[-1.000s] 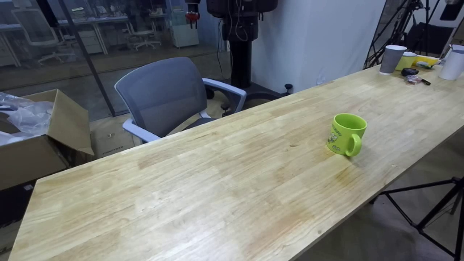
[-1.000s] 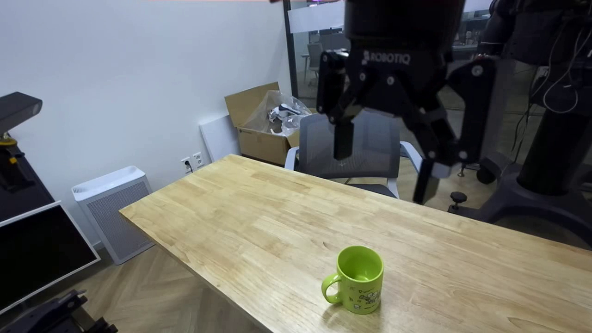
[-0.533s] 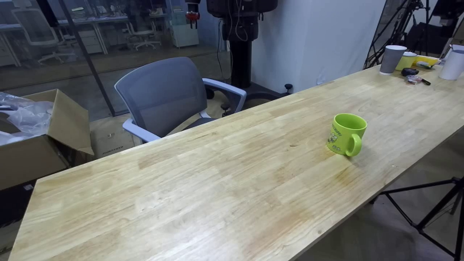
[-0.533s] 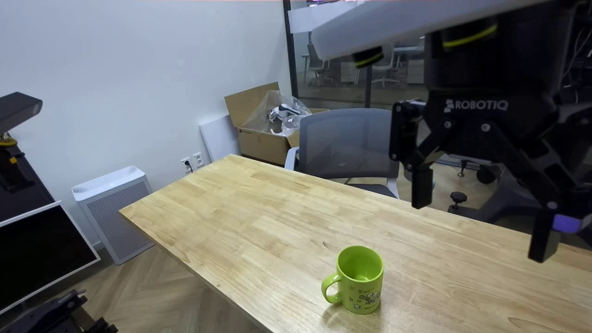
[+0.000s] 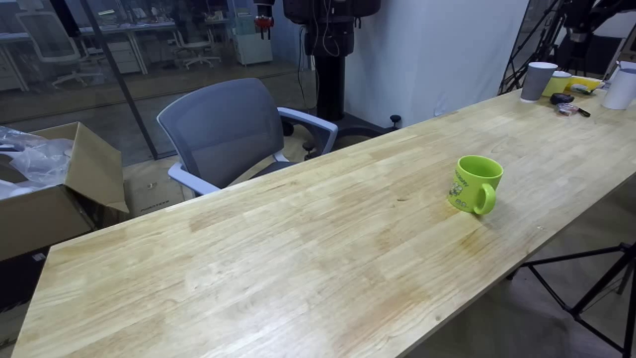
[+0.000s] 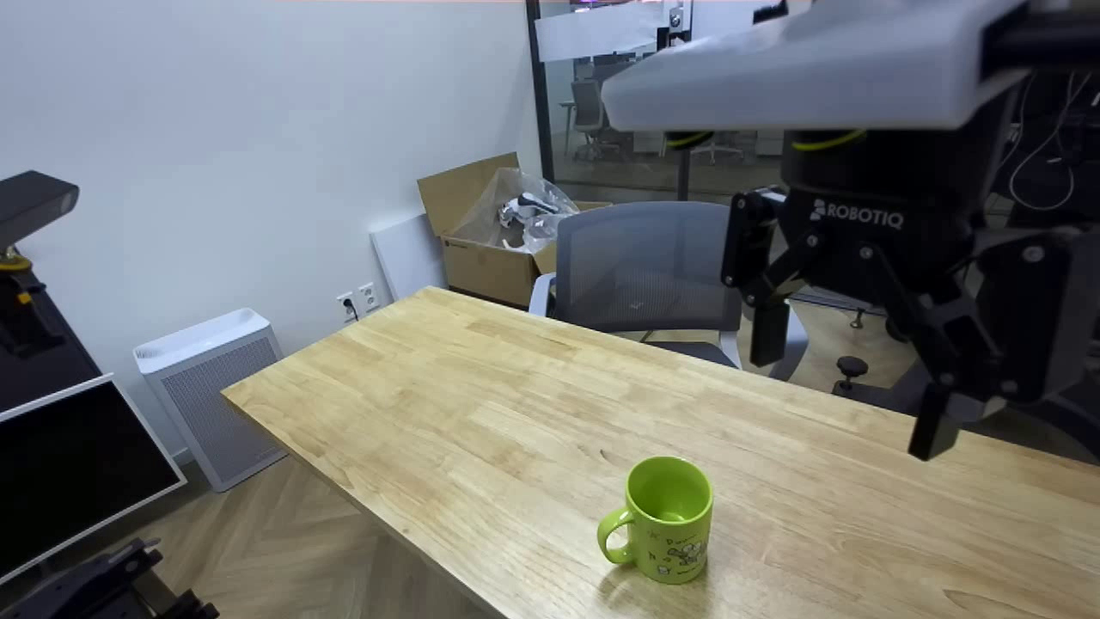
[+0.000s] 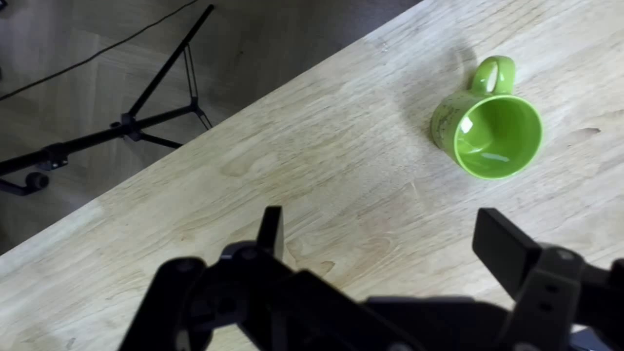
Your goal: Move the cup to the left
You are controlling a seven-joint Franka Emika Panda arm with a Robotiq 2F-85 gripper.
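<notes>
Hand (image 6: 847, 408) nearer the cup (image 6: 669, 523) than before, fingers (image 6: 769, 337) wide apart, cup print (image 6: 687, 552) barely legible

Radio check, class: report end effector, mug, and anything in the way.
End effector open, holding nothing. Green mug upright on table, ungripped. No obstacle seen between.

1 ea.: long lt.-wood tabletop (image 6: 481, 387); grey mesh-back office chair w/ lt.-grey armrests (image 5: 223, 129), beside it; open brown cardboard box (image 5: 97, 174), clear plastic bag (image 5: 44, 161) inside. Far end of tabletop, in an exterior view: tall tapered grey cup (image 5: 538, 83); white cylindrical container (image 5: 620, 90). Nr. white wall (image 6: 258, 129): white boxy unit w/ grey grille (image 6: 219, 400). Black tripod stand (image 7: 129, 124). Tilted white-framed black screen (image 6: 82, 477).
</notes>
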